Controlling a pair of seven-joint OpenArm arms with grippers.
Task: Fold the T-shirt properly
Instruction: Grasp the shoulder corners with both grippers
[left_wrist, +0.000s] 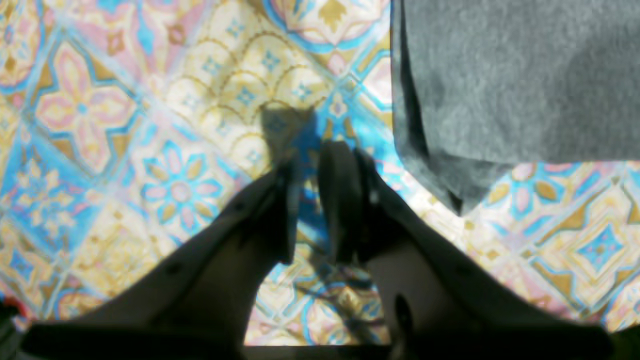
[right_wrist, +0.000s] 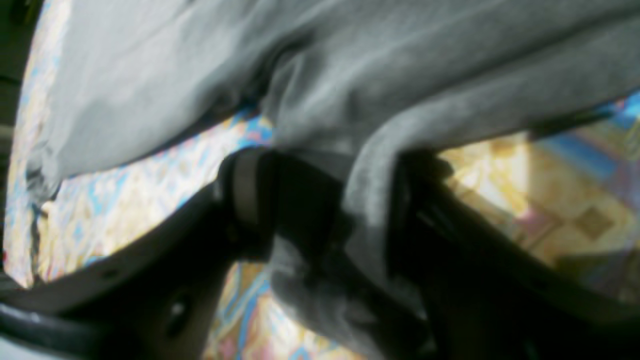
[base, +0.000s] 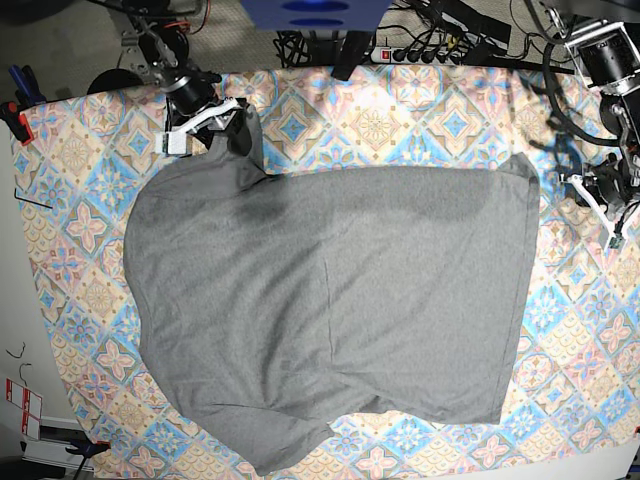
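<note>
The T-shirt (base: 330, 320) lies spread over most of the patterned tablecloth (base: 420, 110), its upper-left corner pulled up into a peak where the right gripper (base: 232, 122) has its jaws still part open around a thick fold of grey cloth (right_wrist: 370, 200). The left gripper (left_wrist: 312, 200) hovers over bare tablecloth just beside the shirt's opposite corner (left_wrist: 450, 192); its jaws are nearly together with a narrow gap and nothing between them.

The main risk appears to be lopsided handling. If only one corner is held, any pull by the right arm would likely drag the whole garment and bunch the far side, since the left arm has no grip to match it. The fold in the right jaws looks bulky and may include more than one layer, so a lift could carry up fabric that should stay flat. If the left gripper goes for its corner without opening wider, it may push the hem away or pinch tablecloth along with it.

The shirt's lower hem lies near the table's front edge (base: 400, 472), leaving little room there. Open tablecloth remains along the top and right sides, while cables and hardware (base: 470, 35) crowd the table's far edge.
</note>
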